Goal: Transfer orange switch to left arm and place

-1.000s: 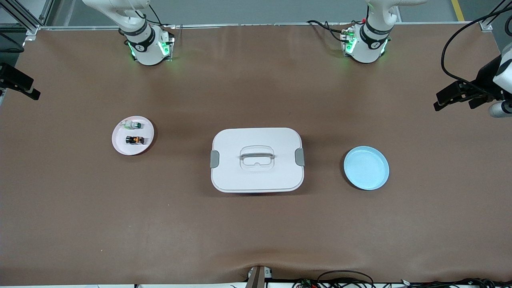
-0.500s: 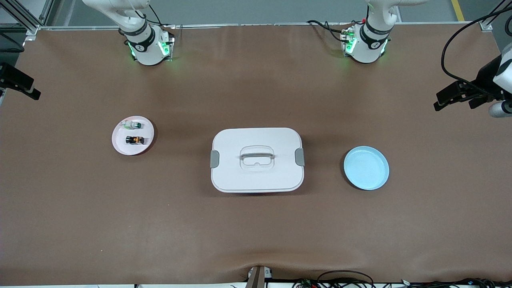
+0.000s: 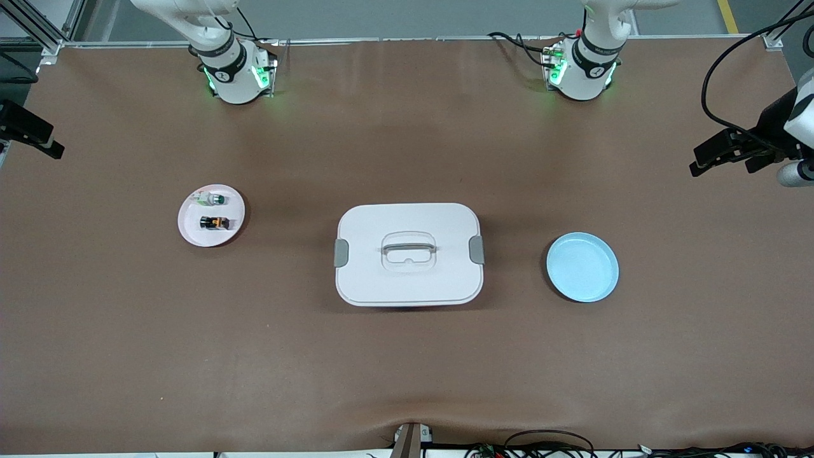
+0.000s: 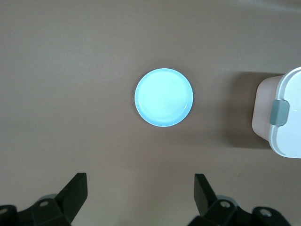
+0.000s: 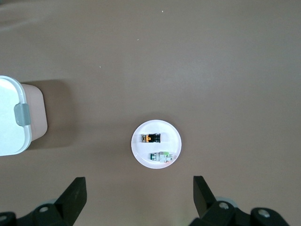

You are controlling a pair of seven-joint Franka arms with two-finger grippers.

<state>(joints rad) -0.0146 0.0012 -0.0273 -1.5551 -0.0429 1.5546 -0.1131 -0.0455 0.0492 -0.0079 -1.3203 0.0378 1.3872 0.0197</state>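
The orange switch [image 3: 214, 222] lies on a round pink plate [image 3: 194, 230] toward the right arm's end of the table, beside a small white-and-green component [image 3: 211, 199]. The right wrist view shows the switch [image 5: 151, 138] on that plate [image 5: 141, 150] far below. My right gripper [image 5: 140, 195] is open and empty, high over the table near the pink plate. The white lidded box [image 3: 407, 254] stands mid-table. My left gripper [image 4: 140, 192] is open and empty, high over the table near the blue plate [image 4: 163, 97]. Both grippers show in the front view.
The empty blue plate [image 3: 582, 266] lies toward the left arm's end, beside the box. The box's ends show in the left wrist view [image 4: 282, 115] and the right wrist view [image 5: 14, 122]. My black grippers hang at the table's ends [image 3: 741, 149], [image 3: 28, 130].
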